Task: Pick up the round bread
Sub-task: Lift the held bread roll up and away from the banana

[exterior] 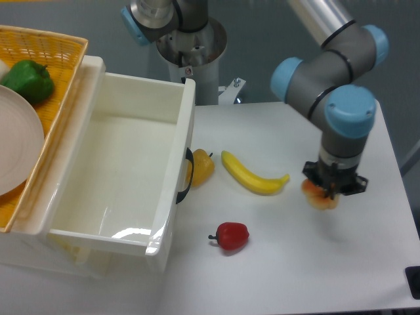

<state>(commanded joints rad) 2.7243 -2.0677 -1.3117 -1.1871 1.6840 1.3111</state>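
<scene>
Gripper: the gripper (330, 189) was closed around the round bread (319, 197), pointing down at the right side of the table (367, 262).
Round bread: it sat in the gripper, right of the banana (252, 176); it was lifted clear of the table.
Around it: the banana's tip was near; the red pepper (231, 235) and yellow pepper (201, 167) were well apart, nothing blocking.
Counts: one bread, one banana, one red pepper, one yellow pepper, one green pepper (27, 79), one white bin (170, 216), one basket (59, 108), one plate (20, 147).
Hard to see: the bread was blurry and half covered; the plate and basket were cut off at the left edge.
</scene>
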